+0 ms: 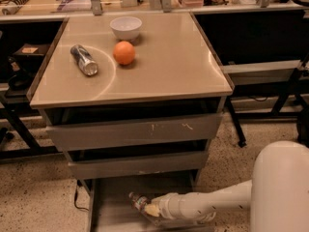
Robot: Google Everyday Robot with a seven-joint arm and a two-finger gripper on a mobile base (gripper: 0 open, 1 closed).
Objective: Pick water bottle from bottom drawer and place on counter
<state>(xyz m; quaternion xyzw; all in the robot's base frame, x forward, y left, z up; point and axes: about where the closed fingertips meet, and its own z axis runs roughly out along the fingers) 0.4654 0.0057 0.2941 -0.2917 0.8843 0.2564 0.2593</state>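
Bottom drawer (112, 211) stands pulled out at floor level, below two closed drawer fronts. That explains the arm (212, 204) coming in low and slanting down from the right, since only a slanted approach clears the front above. We note the pincer (150, 210) inside the drawer, right at the near end of the water bottle (138, 201). It is closed, already pinching the bottle. The bottle is held tilted above the drawer floor. Its long axis runs diagonally, with the free end toward the drawer's back left and the other end at the pincer. We cannot make out which end carries the cap. Up on the table (174, 62) we see a can (84, 60) lying on its side, an orange (124, 52) and a bowl (126, 27) grouped at the back left. We judge the right half the likely place to set the bottle down.
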